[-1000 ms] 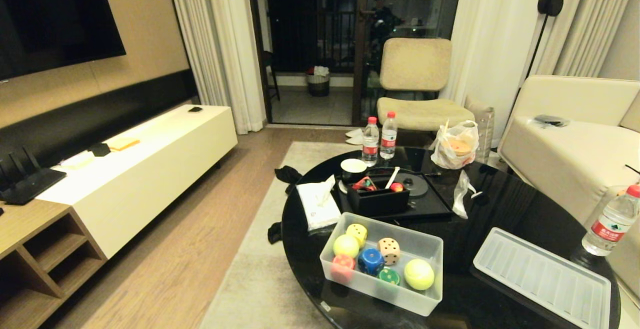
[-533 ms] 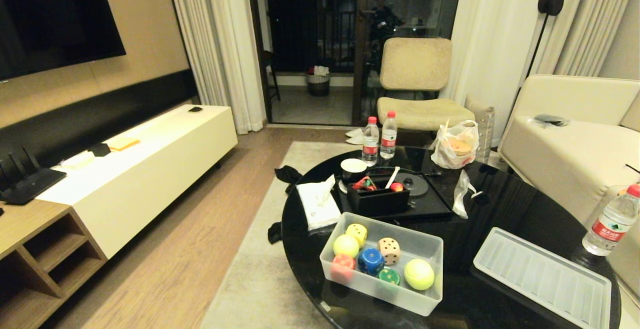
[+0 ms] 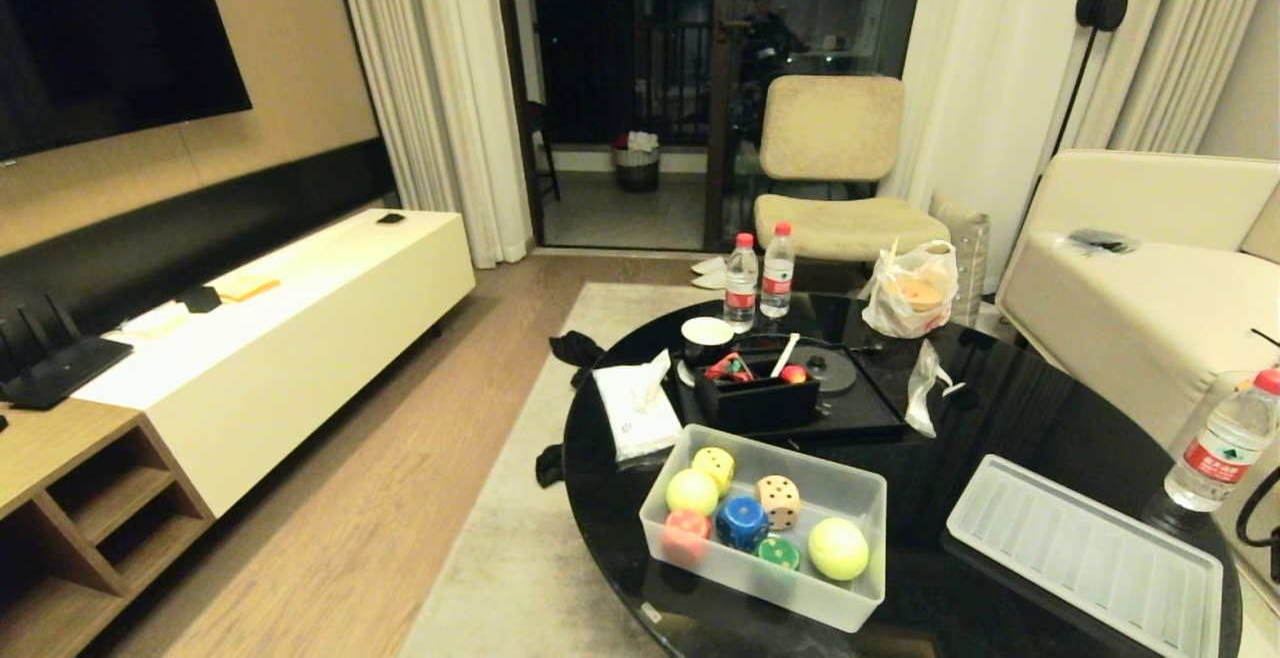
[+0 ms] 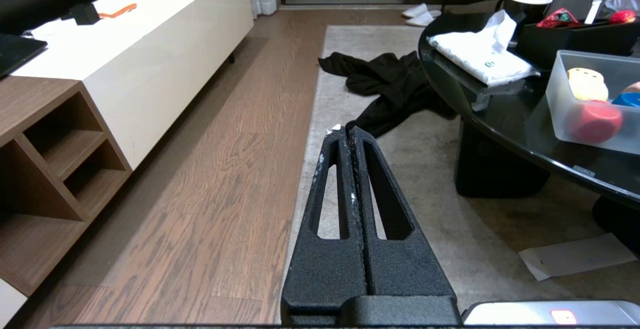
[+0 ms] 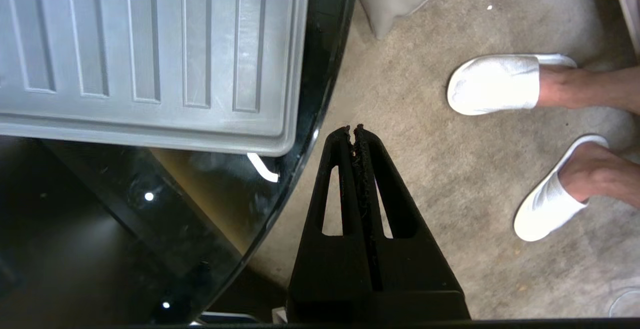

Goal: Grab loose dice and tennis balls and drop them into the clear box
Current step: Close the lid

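Both grippers clenched, holding nothing
Right gripper (image 5: 352, 130) hangs just off the ribbed lid (image 5: 150, 54) corner; lid's long axis seemingly runs crosswise to the jaws; left gripper (image 4: 345, 130) over floor

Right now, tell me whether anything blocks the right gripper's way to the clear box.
Nothing visible does. The right gripper, shut and empty, hangs beside the table edge by the ribbed lid; bare tabletop separates lid and clear box, which stands open.

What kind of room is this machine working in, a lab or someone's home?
It looks like a home living room. There is a cream sofa, a wall-mounted television above a low white cabinet, and a round black coffee table on a rug, cluttered with bottles and a tissue pack.
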Tool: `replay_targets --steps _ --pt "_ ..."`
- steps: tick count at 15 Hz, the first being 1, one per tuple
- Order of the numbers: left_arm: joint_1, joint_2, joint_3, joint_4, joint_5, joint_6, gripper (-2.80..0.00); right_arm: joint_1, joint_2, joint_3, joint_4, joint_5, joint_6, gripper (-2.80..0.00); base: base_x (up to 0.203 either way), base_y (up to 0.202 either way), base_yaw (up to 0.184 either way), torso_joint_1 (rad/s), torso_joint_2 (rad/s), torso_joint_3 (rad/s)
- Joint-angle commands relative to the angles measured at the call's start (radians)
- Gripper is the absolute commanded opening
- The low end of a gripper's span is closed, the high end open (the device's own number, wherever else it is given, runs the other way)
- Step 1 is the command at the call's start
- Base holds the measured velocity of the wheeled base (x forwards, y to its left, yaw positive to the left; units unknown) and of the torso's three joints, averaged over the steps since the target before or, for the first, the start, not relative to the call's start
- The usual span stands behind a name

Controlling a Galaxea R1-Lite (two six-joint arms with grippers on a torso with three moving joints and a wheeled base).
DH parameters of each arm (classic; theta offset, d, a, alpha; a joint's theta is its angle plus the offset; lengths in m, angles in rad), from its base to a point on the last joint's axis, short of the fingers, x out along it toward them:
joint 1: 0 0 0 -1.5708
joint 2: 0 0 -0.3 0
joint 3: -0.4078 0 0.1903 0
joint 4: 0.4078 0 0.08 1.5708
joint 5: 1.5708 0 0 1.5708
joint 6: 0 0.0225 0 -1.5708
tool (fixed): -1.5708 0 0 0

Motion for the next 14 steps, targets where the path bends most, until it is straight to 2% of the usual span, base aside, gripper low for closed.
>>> replay_targets --steps 1,2,10,14 --pt "0.000 0.000 0.000 0.000 0.000 0.000 -2.80 0.005 0.036 0.002 -0.001 0.000 -0.003 -0.28 0.000 0.000 0.000 0.000 0.00 0.000" --pt "0.000 0.000 0.000 0.000 0.000 0.000 -2.80 0.005 0.039 0.002 -0.001 0.002 -0.011 0.00 0.000 0.000 0.000 0.000 0.00 0.000" --pt "0.000 0.000 0.000 0.000 0.000 0.000 -2.80 0.006 0.107 -0.015 -0.031 -0.002 -0.017 0.00 0.000 0.000 0.000 0.000 0.00 0.000" --pt "0.000 0.000 0.000 0.000 0.000 0.000 -2.80 0.017 0.152 -0.024 -0.144 -0.079 -0.016 0.00 0.000 0.000 0.000 0.000 0.00 0.000"
